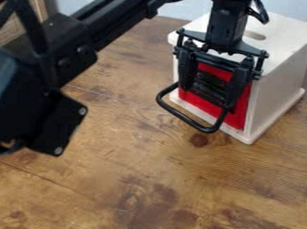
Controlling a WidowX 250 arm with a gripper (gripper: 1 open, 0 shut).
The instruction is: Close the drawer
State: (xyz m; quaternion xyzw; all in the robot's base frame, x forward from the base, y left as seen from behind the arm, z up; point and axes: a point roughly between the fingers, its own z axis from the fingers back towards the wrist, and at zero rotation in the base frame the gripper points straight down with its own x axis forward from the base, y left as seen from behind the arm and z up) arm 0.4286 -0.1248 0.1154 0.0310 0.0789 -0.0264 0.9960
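A pale cream wooden box (282,58) is seen standing on the worn brown bench (113,173), toward the upper right of the view. A slot (258,36) is visible on the top face of the box, partly hidden by the arm. The drawer (236,103) is set in the front face of the box, and its red front panel is turned toward the lower left. A black rounded loop handle (185,114) projects from the red panel, and its lower bar lies close above the bench. The drawer appears nearly flush with the box front; whether a small gap remains cannot be determined. The black arm (83,37) is seen reaching in from the upper left and crossing above the bench to the box. The gripper (215,76) is positioned directly in front of the red panel, above the handle, with its black fingers (183,71) spread apart across the width of the panel. Nothing is held between the fingers. Contact between the fingers and the panel cannot be confirmed.
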